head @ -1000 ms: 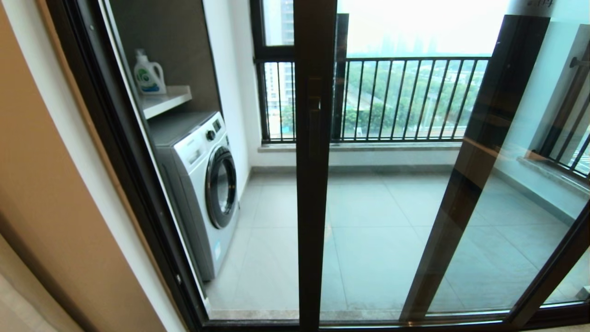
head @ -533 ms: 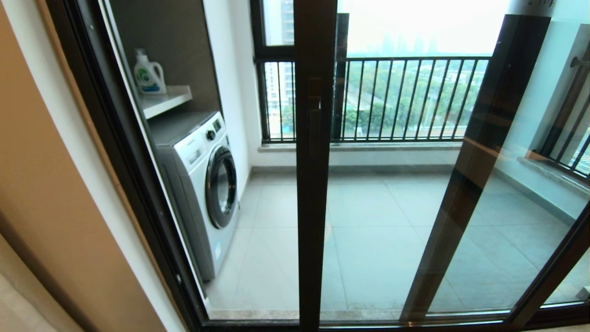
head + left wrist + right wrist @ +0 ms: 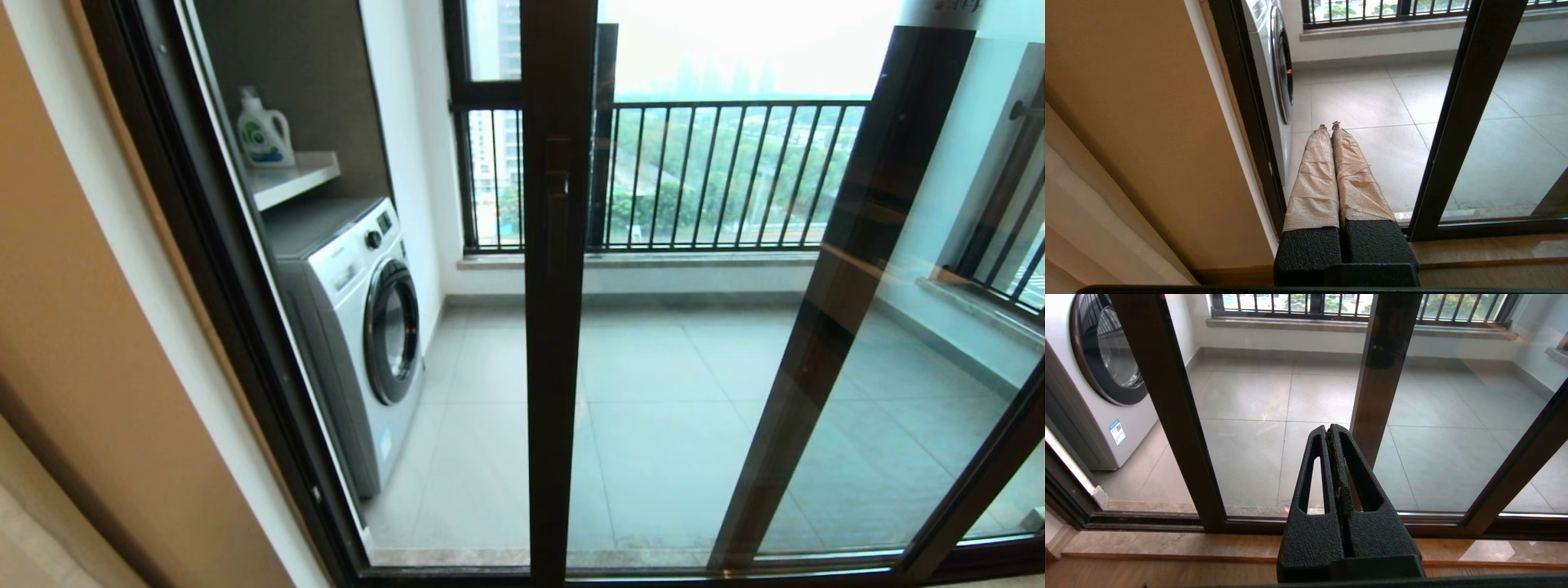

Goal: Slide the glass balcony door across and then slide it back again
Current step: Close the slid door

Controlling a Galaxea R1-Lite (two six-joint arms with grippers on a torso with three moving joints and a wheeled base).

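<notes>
The glass balcony door (image 3: pixel 558 351) stands part-way along its track. Its dark brown upright carries a dark vertical bar handle (image 3: pixel 558 220), and its pane (image 3: pixel 678 425) lies to the right of that upright. Left of the upright is an open gap onto the balcony. Neither arm shows in the head view. My left gripper (image 3: pixel 1329 126) has tape-wrapped fingers. It is shut on nothing, low before the gap, with the door upright (image 3: pixel 1457 134) beside it. My right gripper (image 3: pixel 1328 428) is shut and empty, low before the pane, apart from the upright (image 3: pixel 1171 416).
A white washing machine (image 3: pixel 359 327) stands at the balcony's left, under a shelf (image 3: pixel 298 175) with a detergent bottle (image 3: pixel 263 131). A second dark-framed pane's upright (image 3: pixel 824 327) slants at the right. A window with black railing bars (image 3: pixel 718 171) lies beyond. A tan wall (image 3: pixel 98 327) borders the left.
</notes>
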